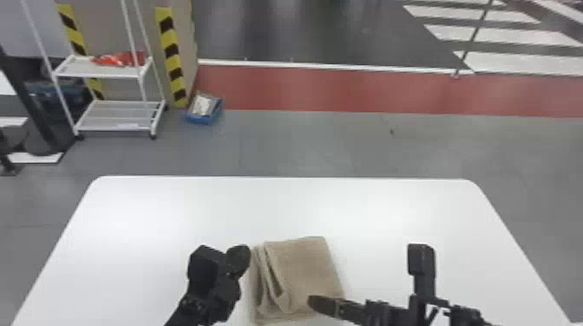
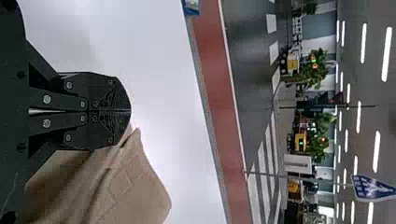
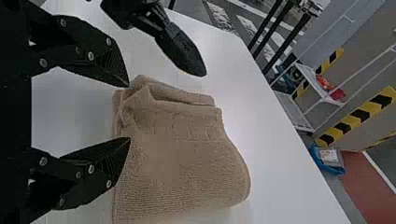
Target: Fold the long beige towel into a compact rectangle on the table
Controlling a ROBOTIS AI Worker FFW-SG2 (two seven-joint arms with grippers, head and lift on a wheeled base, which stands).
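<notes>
The beige towel (image 1: pixel 303 271) lies folded into a layered bundle near the table's front, with loose fold edges along its left side. Just left of those edges, my left gripper (image 1: pixel 239 255) is shut. In the left wrist view the left gripper (image 2: pixel 130 111) has its fingers pressed together, the towel (image 2: pixel 126 186) close beside them. My right gripper (image 1: pixel 368 277) stands open, one finger over the towel's front right part and the other hidden in the head view. In the right wrist view the right gripper (image 3: pixel 129 112) has its fingers spread at the towel (image 3: pixel 182 158).
The white table (image 1: pixel 173 208) has rounded far corners. Beyond it on the floor stand a white wheeled rack (image 1: pixel 117 115) at the left and a blue bin (image 1: pixel 204 108). The left gripper is close to the towel in the right wrist view.
</notes>
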